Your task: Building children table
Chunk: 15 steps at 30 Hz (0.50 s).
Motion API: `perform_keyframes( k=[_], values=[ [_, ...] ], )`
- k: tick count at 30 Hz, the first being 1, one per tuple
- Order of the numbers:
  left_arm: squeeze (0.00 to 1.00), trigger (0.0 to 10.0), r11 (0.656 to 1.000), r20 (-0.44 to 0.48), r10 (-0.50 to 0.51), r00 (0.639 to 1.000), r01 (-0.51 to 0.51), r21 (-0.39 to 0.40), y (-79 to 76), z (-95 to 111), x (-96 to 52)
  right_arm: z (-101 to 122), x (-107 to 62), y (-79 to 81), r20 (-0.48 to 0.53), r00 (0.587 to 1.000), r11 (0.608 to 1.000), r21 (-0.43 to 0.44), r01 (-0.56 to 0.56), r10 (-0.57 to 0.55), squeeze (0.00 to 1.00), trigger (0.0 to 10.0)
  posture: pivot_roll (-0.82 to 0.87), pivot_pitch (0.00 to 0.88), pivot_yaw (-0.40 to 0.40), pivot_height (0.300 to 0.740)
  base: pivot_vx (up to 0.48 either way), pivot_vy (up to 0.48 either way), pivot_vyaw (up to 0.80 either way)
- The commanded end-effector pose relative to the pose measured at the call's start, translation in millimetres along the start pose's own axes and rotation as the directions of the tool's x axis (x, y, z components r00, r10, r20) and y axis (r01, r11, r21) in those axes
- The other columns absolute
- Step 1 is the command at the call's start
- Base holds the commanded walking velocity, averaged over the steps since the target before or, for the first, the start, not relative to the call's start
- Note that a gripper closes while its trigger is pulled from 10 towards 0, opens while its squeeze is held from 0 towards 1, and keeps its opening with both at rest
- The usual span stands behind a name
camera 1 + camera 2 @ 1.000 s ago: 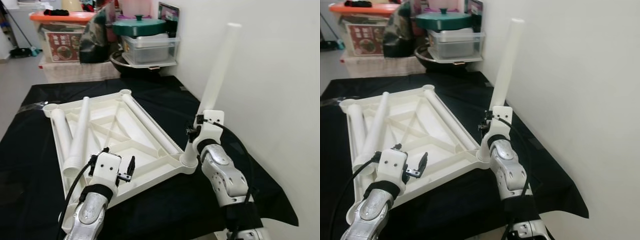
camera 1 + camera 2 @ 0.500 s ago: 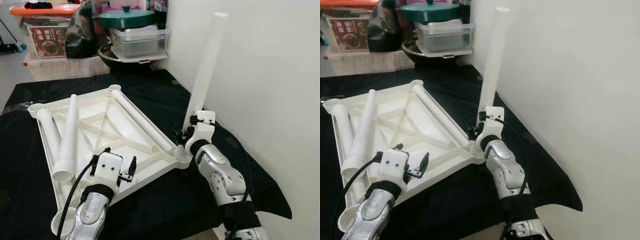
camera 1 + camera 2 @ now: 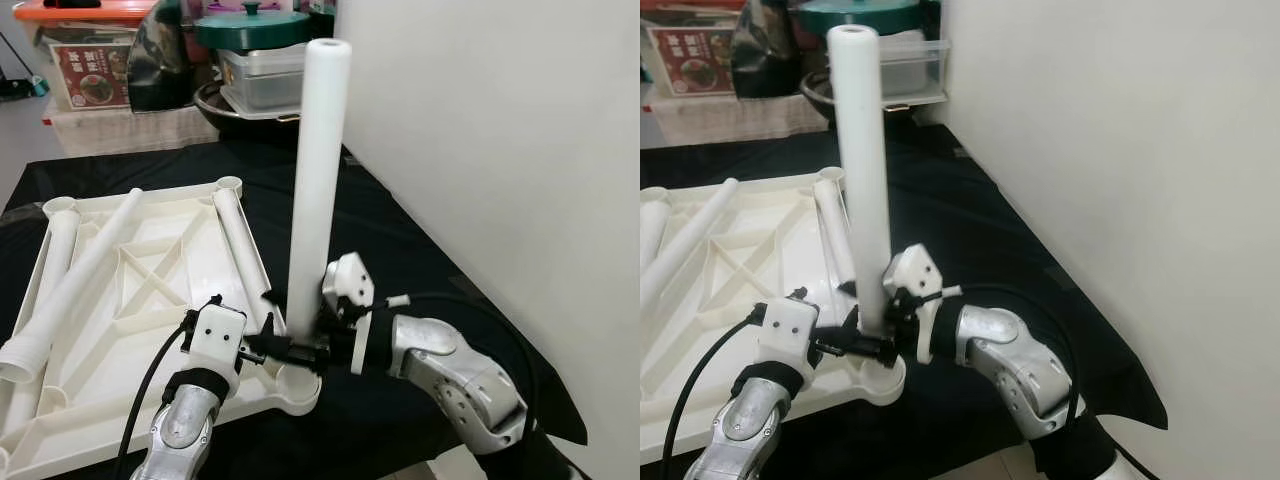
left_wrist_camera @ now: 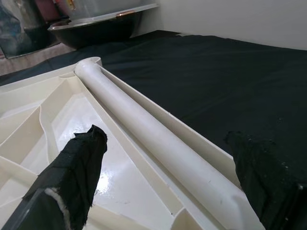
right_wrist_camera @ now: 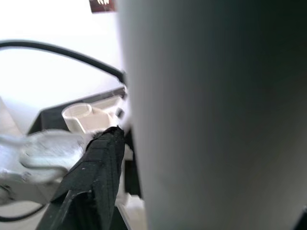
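Note:
An upturned white plastic tabletop (image 3: 150, 300) lies on the black cloth. A white leg (image 3: 315, 180) stands upright at its near right corner socket (image 3: 297, 385). My right gripper (image 3: 300, 350) is shut on the leg's lower end, and its black fingers hide whether the foot sits in the socket. My left gripper (image 3: 262, 346) is open just left of that corner, above the tabletop's edge. In the left wrist view, a second leg (image 4: 144, 129) lying along the tabletop's right rail runs between the open fingers (image 4: 76, 172). Two more legs (image 3: 60, 290) lie on the tabletop's left side.
A white wall (image 3: 500, 150) rises close on the right. At the back stand storage boxes (image 3: 95, 70), a dark bowl and a clear tub with a green lid (image 3: 265, 30). The cloth-covered table runs on under my arms.
The camera has shifted. The held leg has gone from leaning away to upright, and my right forearm now lies across in front of the corner. The left gripper stays open.

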<state>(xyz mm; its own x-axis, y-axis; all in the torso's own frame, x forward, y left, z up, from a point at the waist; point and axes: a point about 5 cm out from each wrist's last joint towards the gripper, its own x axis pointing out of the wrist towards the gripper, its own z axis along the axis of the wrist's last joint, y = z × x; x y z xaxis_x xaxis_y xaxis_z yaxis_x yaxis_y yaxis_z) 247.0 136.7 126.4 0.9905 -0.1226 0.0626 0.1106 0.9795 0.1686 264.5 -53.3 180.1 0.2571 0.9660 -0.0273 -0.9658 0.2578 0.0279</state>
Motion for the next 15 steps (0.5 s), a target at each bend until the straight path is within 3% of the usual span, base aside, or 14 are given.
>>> perform_keyframes(
  k=[1, 2, 3, 4, 5, 6, 7, 9, 10, 11, 12, 13, 14, 15],
  values=[
    [0.0, 10.0, 1.0, -0.009, 0.011, 1.0, -0.01, 0.009, 0.4, -1.8, -0.4, -8.2, 2.7, -6.6, -0.027, 0.998, 0.998, 0.003, 0.057, -0.057, 0.0, 4.1, 0.13, 0.0, -0.094, 0.74, 0.0, 0.0, 0.0],
    [0.0, 10.0, 1.0, -0.009, 0.011, 1.0, -0.01, 0.009, 0.4, -1.8, -0.4, -8.2, 2.7, -6.6, -0.027, 0.998, 0.998, 0.003, 0.057, -0.057, 0.0, 4.1, 0.13, 0.0, -0.094, 0.74, 0.0, 0.0, 0.0],
    [0.0, 10.0, 1.0, -0.01, 0.011, 1.0, -0.011, 0.01, 0.6, -1.8, -0.5, -10.7, 2.5, -17.6, -0.032, 0.988, 0.988, 0.029, 0.154, -0.153, 0.0, 0.0, 0.13, 0.0, -0.09, 0.74, 0.0, 0.0, 0.0],
    [0.0, 10.0, 1.0, -0.01, 0.011, 1.0, -0.011, 0.01, 0.6, -1.8, -0.5, -10.7, 2.5, -17.6, -0.032, 0.988, 0.988, 0.029, 0.154, -0.153, 0.0, 0.0, 0.13, 0.0, -0.09, 0.74, 0.0, 0.0, 0.0],
    [0.0, 10.0, 1.0, -0.01, 0.01, 1.0, -0.01, 0.01, 0.5, -1.9, -0.6, -13.9, -0.5, -33.0, -0.044, 0.955, 0.955, 0.039, 0.296, -0.294, 0.0, 0.0, 0.13, 0.0, -0.085, 0.74, 0.0, 0.0, 0.0],
    [0.0, 10.0, 1.0, -0.011, 0.007, 1.0, -0.006, 0.01, 0.0, -2.1, -0.6, -19.3, -9.2, -53.0, -0.073, 0.874, 0.873, 0.061, 0.484, -0.48, 0.0, 0.0, 0.13, 0.0, -0.082, 0.74, 0.0, 0.0, 0.0],
    [0.0, 10.0, 1.0, -0.011, 0.007, 1.0, -0.006, 0.01, 0.0, -2.1, -0.6, -19.3, -9.2, -53.0, -0.073, 0.874, 0.873, 0.061, 0.484, -0.48, 0.0, 0.0, 0.13, 0.0, -0.082, 0.74, 0.0, 0.0, 0.0],
    [0.0, 10.0, 1.0, -0.012, 0.003, 1.0, -0.002, 0.009, -0.4, -2.4, -0.7, -27.9, -29.4, -78.0, -0.118, 0.686, 0.681, 0.09, 0.727, -0.717, 0.0, 0.0, 0.12, 0.0, -0.081, 0.74, 0.0, 0.0, 0.0],
    [0.0, 10.0, 1.0, -0.012, 0.003, 1.0, -0.002, 0.009, -0.4, -2.4, -0.7, -27.9, -29.4, -78.0, -0.118, 0.686, 0.681, 0.09, 0.727, -0.717, 0.0, 0.0, 0.12, 0.0, -0.081, 0.74, 0.0, 0.0, 0.0],
    [0.0, 10.0, 1.0, -0.012, 0.001, 1.0, -0.001, 0.009, -0.2, -2.6, -0.8, -32.5, -45.3, -88.0, -0.13, 0.54, 0.528, 0.116, 0.841, -0.831, 0.0, 0.0, 0.12, 0.0, -0.078, 0.74, 0.0, 0.0, 0.0],
    [0.0, 10.0, 1.0, -0.012, 0.001, 1.0, -0.001, 0.009, -0.2, -2.6, -0.8, -32.5, -45.3, -88.0, -0.13, 0.54, 0.528, 0.116, 0.841, -0.831, 0.0, 0.0, 0.12, 0.0, -0.078, 0.74, 0.0, 0.0, 0.0],
    [0.0, 10.0, 1.0, -0.013, 0.001, 1.0, 0.0, 0.009, -0.1, -2.7, -0.9, -39.3, -62.1, -92.8, -0.155, 0.376, 0.36, 0.122, 0.925, -0.914, 0.0, 0.0, 0.12, 0.0, -0.078, 0.74, 0.0, 0.0, 0.0],
    [0.0, 10.0, 1.0, -0.013, 0.001, 1.0, 0.0, 0.009, -0.1, -2.7, -0.9, -39.3, -62.1, -92.8, -0.155, 0.376, 0.36, 0.122, 0.925, -0.914, 0.0, 0.0, 0.12, 0.0, -0.078, 0.74, 0.0, 0.0, 0.0],
    [0.0, 10.0, 1.0, -0.013, 0.0, 1.0, 0.0, 0.009, 0.0, -2.8, -0.9, -45.1, -73.3, -93.3, -0.175, 0.254, 0.235, 0.118, 0.965, -0.951, 0.0, 0.0, 0.12, 0.0, -0.078, 0.74, 0.0, 0.0, 0.0]
  ],
)
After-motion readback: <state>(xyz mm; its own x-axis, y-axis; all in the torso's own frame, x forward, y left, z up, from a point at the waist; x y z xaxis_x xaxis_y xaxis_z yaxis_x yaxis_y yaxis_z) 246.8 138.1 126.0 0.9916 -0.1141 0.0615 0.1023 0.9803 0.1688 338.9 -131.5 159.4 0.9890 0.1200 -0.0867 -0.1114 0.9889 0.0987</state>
